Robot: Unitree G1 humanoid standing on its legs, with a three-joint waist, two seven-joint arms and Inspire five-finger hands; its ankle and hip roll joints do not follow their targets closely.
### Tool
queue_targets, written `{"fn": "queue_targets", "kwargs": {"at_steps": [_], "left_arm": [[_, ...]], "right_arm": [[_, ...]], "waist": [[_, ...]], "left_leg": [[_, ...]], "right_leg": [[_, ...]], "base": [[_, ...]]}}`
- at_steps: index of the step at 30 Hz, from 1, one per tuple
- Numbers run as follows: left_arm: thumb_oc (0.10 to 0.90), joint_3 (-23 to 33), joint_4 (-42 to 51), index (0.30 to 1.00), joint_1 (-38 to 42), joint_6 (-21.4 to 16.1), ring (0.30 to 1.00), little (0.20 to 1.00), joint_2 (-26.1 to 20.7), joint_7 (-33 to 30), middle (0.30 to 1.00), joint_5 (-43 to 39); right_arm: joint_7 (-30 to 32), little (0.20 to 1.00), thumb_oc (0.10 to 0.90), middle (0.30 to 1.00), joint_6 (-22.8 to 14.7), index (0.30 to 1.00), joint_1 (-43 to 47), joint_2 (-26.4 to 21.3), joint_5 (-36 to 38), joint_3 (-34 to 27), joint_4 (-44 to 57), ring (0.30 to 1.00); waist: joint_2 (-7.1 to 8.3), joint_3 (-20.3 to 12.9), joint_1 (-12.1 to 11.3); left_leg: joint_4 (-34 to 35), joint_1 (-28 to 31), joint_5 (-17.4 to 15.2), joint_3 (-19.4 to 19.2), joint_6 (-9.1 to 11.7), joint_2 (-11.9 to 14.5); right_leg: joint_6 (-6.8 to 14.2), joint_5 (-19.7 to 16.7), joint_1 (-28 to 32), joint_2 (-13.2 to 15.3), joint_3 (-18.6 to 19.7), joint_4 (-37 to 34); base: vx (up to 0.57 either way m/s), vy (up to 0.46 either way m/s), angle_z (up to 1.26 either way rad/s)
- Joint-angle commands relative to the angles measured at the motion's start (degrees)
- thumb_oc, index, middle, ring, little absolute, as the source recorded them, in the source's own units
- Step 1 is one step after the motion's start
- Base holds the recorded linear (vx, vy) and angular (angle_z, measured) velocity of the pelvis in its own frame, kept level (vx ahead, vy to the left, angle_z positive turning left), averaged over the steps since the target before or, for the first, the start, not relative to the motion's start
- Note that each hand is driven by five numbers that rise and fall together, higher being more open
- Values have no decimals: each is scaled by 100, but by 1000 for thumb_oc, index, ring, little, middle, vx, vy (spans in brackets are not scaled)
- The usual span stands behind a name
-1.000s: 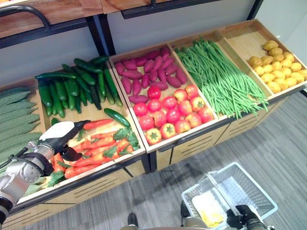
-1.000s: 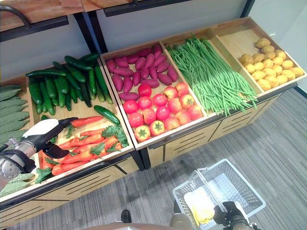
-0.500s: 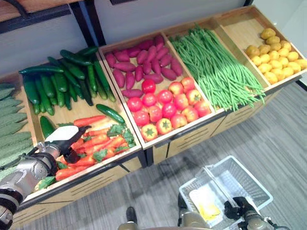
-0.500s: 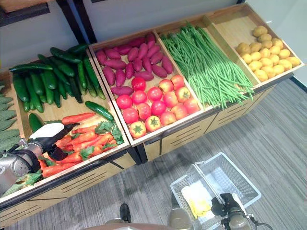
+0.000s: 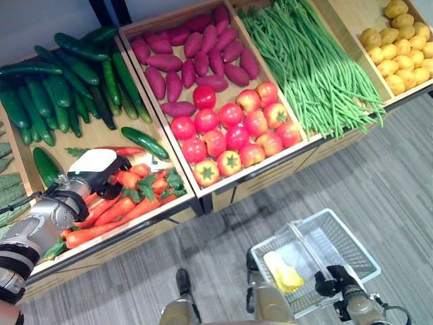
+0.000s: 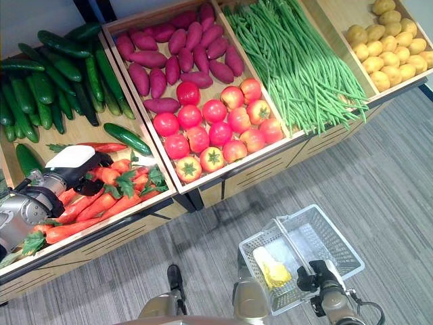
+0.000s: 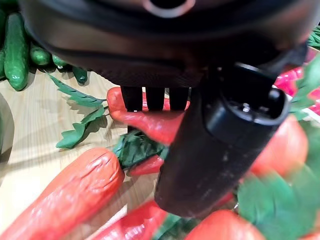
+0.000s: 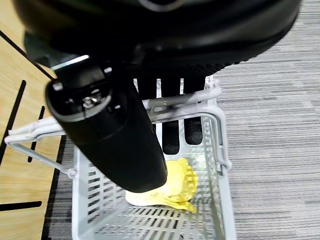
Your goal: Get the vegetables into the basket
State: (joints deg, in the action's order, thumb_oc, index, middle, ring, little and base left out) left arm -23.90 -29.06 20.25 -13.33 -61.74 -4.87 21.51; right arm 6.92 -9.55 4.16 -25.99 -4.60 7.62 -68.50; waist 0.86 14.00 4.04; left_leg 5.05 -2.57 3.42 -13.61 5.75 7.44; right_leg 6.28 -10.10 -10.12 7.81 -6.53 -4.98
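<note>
My left hand, white cover on top, lies on the heap of carrots in the front left bin. In the left wrist view its fingers curl over one orange carrot and the thumb closes in front of it. The white plastic basket hangs low at the right over the grey floor. My right hand is shut on its handle, fingers hooked over the bar. A yellow item lies inside the basket.
The wooden stand holds bins of cucumbers, purple sweet potatoes, tomatoes, green beans and yellow potatoes. One loose cucumber lies just behind the carrots. Grey carpet runs in front of the stand.
The camera has tipped down, shifting the whole picture. My left hand has reached further into the carrots and its fingers have curled onto one. The right hand still holds the basket.
</note>
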Motion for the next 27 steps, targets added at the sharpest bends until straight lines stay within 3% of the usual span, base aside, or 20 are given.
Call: {"fn": "queue_targets", "kwargs": {"at_steps": [1, 15, 21, 27], "left_arm": [[400, 276, 75, 300, 379, 5, 300, 300, -412, -285, 300, 82], [400, 1282, 353, 300, 366, 313, 300, 300, -296, -1577, 300, 575], [400, 1722, 766, 300, -77, 173, 300, 300, -236, -1534, 300, 330], [400, 1682, 891, 300, -185, 88, 300, 300, -383, -1414, 300, 369]], "right_arm": [[259, 300, 400, 300, -166, 300, -9, -369, 69, 116, 50, 300], [409, 300, 400, 300, -170, 300, -164, -176, -23, 140, -90, 300], [364, 300, 400, 300, -142, 300, -281, -133, -42, 99, -89, 300], [343, 300, 400, 300, -144, 300, -320, -132, -62, 108, -97, 300]], "waist": [[149, -337, 17], [215, -527, -61], [192, -662, -54], [196, -705, -31]], "left_leg": [[-5, -107, 72, 515, 113, 139], [-5, 110, -18, 557, 109, 131], [-5, 196, -46, 560, 107, 108], [-5, 229, -53, 548, 101, 94]], "right_leg": [[587, 17, 87, 481, 179, -2], [581, 111, 365, 509, 93, -2], [577, 126, 447, 534, 77, -2], [575, 134, 477, 536, 97, -2]], "base": [[0, 0, 0], [-1, -2, 1], [0, 0, 0], [0, 0, 0]]}}
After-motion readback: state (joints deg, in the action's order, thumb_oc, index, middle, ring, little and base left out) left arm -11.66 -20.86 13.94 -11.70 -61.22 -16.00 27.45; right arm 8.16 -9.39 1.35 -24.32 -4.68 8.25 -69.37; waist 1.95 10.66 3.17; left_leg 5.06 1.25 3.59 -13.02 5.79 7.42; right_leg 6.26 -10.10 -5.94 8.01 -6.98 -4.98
